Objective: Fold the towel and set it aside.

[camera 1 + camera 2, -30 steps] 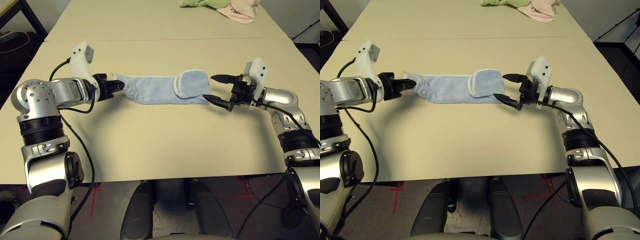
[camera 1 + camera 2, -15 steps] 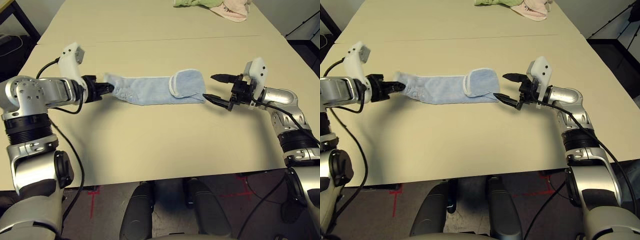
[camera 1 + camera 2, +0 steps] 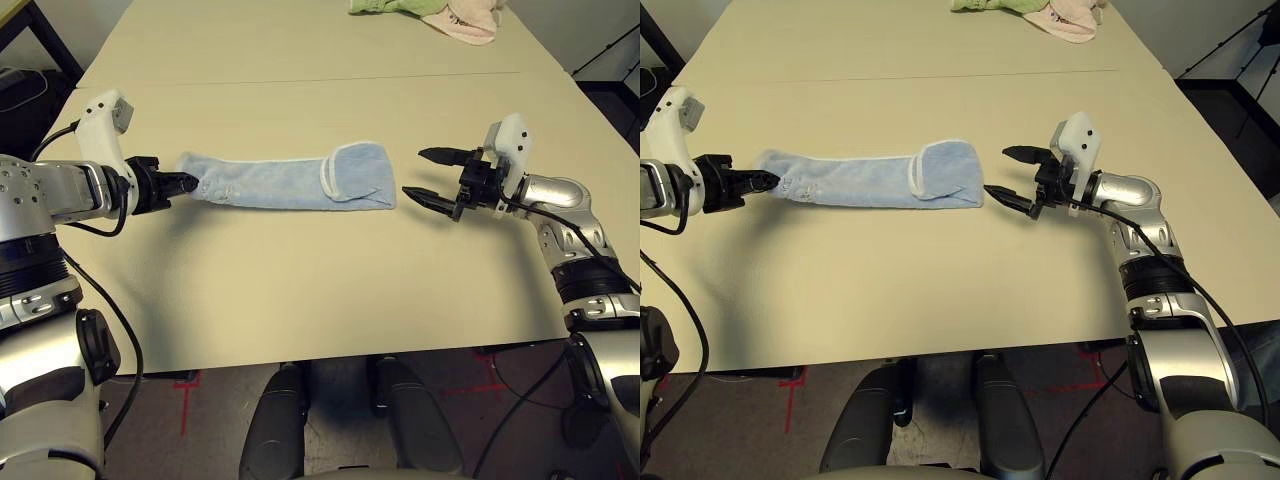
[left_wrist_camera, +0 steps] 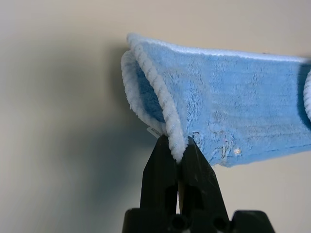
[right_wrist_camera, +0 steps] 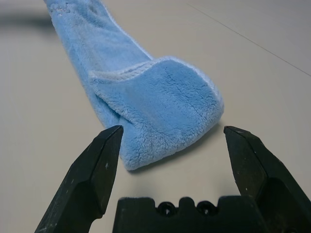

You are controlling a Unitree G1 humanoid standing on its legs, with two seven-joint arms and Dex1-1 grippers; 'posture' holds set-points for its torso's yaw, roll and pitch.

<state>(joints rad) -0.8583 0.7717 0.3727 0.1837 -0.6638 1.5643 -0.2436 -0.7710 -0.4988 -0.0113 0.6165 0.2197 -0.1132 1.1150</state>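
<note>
The towel (image 3: 285, 182) is light blue terry with white stitched edging, lying on the table as a long narrow strip with its right end folded back over itself. My left gripper (image 3: 186, 184) is shut on the towel's left end, pinching the white edging (image 4: 176, 141) between its fingers. My right gripper (image 3: 430, 174) stands open a short way to the right of the towel's folded end (image 5: 165, 107), touching nothing.
A green cloth (image 3: 385, 6) and a pink cloth (image 3: 468, 20) lie bunched at the far edge of the beige table (image 3: 320, 280). A seam crosses the tabletop behind the towel.
My left gripper has pulled the towel to the left across the table. The right gripper has stayed open in place, so a gap has opened between it and the towel's folded end.
</note>
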